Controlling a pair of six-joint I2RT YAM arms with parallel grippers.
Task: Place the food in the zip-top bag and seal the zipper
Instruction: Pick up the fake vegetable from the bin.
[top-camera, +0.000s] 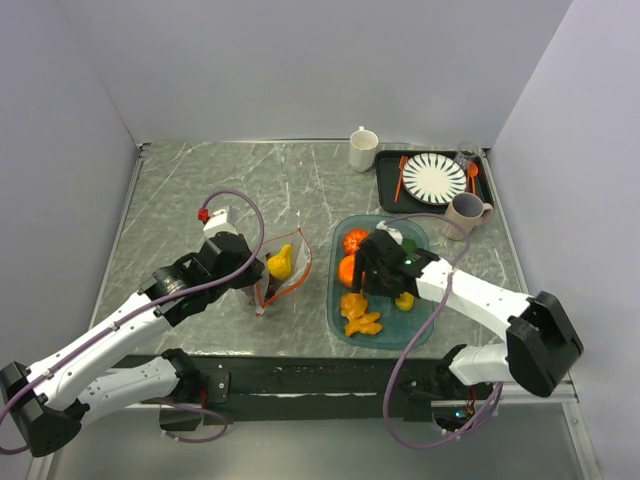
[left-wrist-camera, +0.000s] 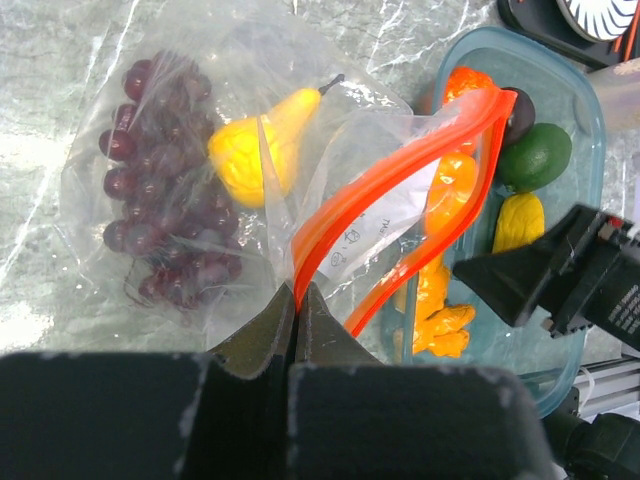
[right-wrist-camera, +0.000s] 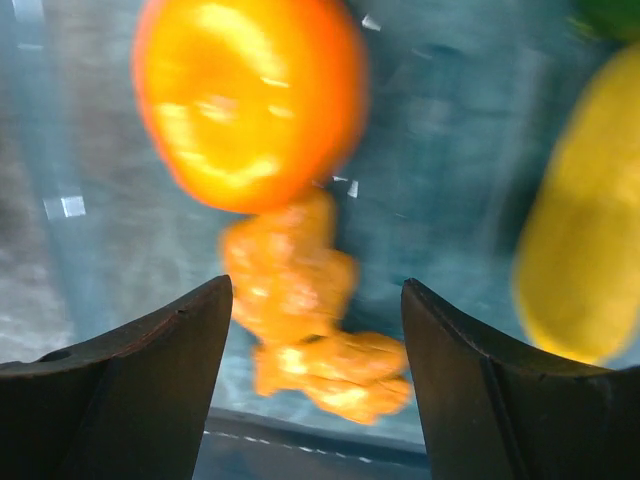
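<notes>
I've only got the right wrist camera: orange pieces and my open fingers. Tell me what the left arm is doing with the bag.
Observer: The left gripper is shut on the zipper of the zip-top bag, and the mouth stands open.
Operator: List what's already inside.
Observer: A purple grape bunch and a yellow pear.
Operator: Give me the bag's position relative to the tray.
Observer: It lies just left of the tray, with its mouth toward the tray.
</notes>
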